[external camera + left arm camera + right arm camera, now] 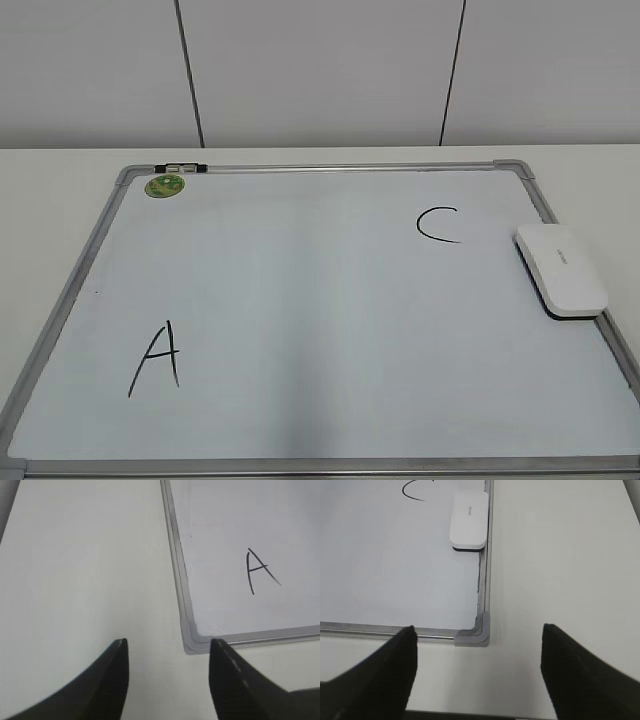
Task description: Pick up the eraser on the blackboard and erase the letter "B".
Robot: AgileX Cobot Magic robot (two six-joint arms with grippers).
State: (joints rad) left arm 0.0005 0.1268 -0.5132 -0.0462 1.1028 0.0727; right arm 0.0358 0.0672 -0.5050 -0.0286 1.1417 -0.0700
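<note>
The blackboard (300,300), a white board with a grey frame, lies flat on the table. The white eraser (560,270) rests on its right edge, dark side down; it also shows in the right wrist view (469,520). A black "A" (157,357) is at the lower left and a black "C" (438,224) at the upper right. No letter "B" shows anywhere on the board. My left gripper (167,647) is open and empty over the table beside the board's near left corner (192,642). My right gripper (477,632) is open and empty near the near right corner (475,635).
A round green magnet (165,185) sits at the board's top left, next to a small black and white clip (180,167) on the frame. White table (60,190) surrounds the board. A panelled wall stands behind.
</note>
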